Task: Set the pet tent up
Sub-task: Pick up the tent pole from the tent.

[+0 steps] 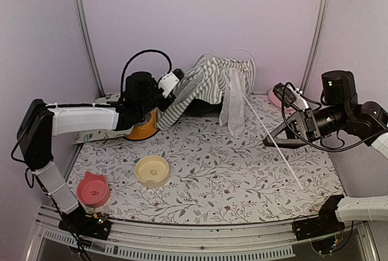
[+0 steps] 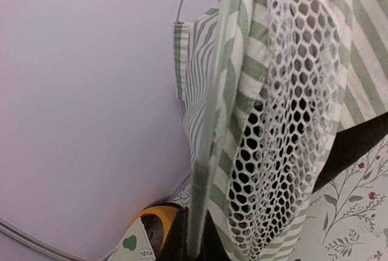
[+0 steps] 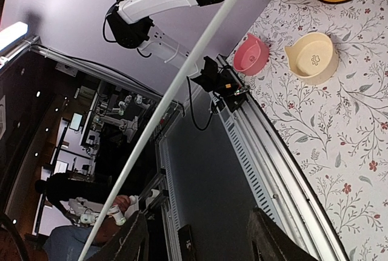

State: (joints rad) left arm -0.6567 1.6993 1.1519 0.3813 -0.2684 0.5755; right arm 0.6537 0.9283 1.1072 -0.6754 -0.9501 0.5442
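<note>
Top external view is showing the pet tent (image 1: 209,82) sitting at the back middle of the desk (image 1: 242,176), striped fabric bunched up, lace flap (image 1: 233,112) hanging down in front. One white pole (image 1: 285,165) is sticking out of the tent and slanting down toward the near right of the desk.

Left arm is reaching in from the left side. Left end effector (image 1: 176,83) is pinching the tent's left edge, jaws closed tight. Left wrist view is showing striped fabric and white netting right above the fingers, with a thin pole running down into the closed jaws.

Right end effector (image 1: 271,141) is sitting at the white pole about midway along it, jaws partly apart, not clamping it. Right wrist view is showing the pole crossing just beside one finger (image 3: 136,240); cannot tell if it is touching.

Orange bowl (image 1: 144,130) is lying just under the left arm's wrist. Cream bowl (image 1: 151,171) and pink bowl (image 1: 94,189) are sitting near the front left, apart from each other. Printed cream mat (image 1: 97,135) is poking out under the left arm.
</note>
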